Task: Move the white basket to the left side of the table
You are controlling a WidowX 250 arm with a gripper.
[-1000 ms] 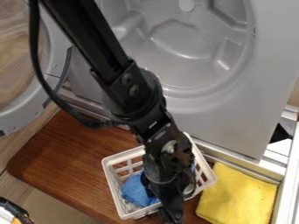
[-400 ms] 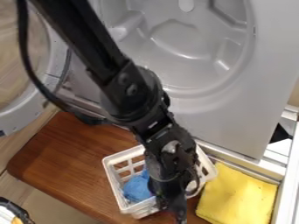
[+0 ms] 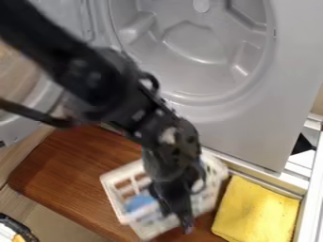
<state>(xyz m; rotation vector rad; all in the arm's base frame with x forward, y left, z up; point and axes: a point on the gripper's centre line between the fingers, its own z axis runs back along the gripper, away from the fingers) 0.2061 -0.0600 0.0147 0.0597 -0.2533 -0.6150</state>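
Observation:
The gripper (image 3: 184,223) points down over the near rim of the white basket (image 3: 116,191) and is shut on that side of it. The basket sits at the lower middle of the brown wooden table (image 3: 69,165) and looks blurred. A blue cloth (image 3: 140,203) lies inside it, left of the gripper. The gripper and wrist hide the middle of the basket and part of its near wall.
A yellow cloth (image 3: 255,210) lies just right of the basket. The grey machine (image 3: 252,127) with its round opening stands behind the table. Its round door (image 3: 25,120) hangs open at the left. A dark rounded object (image 3: 16,229) is at the lower left corner.
The arm has swung left across the view, and the gripper has shifted slightly left. The basket has moved a little left with it, and its outline has blurred. The yellow cloth has stayed put.

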